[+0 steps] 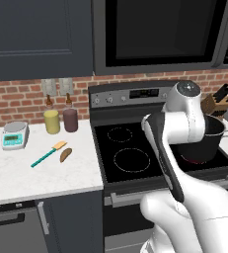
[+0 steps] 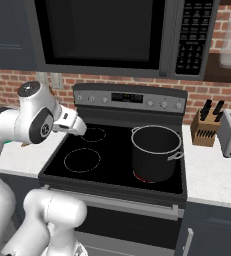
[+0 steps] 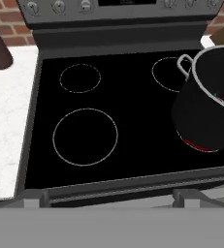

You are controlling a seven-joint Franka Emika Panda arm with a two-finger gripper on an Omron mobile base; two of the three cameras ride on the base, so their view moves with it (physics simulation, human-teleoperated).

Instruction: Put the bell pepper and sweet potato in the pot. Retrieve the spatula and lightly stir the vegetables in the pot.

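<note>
White arm links fill the lower right of the left base view, rising in front of the stove [image 1: 130,148] and hiding part of the pot [image 1: 211,138]; the fingers themselves cannot be made out in any view, so whether the gripper is released or clenched cannot be told. Seen from the hand view, the pot sits at the right edge of the frame on the front right burner, which glows red beneath it, and a small greenish patch just inside its rim is probably the bell pepper [image 3: 220,100], though too little of it shows to be sure. Over on the white counter [image 1: 17,173] at the left of the left base view lie the sweet potato [image 1: 65,154] and, just beside it to the left, the spatula [image 1: 48,153], its tan head close to the tuber's upper end. My judgement is that the sweet potato comes next. Risks from here: closing on the tuber could catch or nudge the spatula lying so near, pushing it askew; the rounded, tapered tuber may roll out of a pinch taken off-centre; and swinging back to the right, the arm could clip the pot's rim or loop handle and shift it off the burner.
</note>
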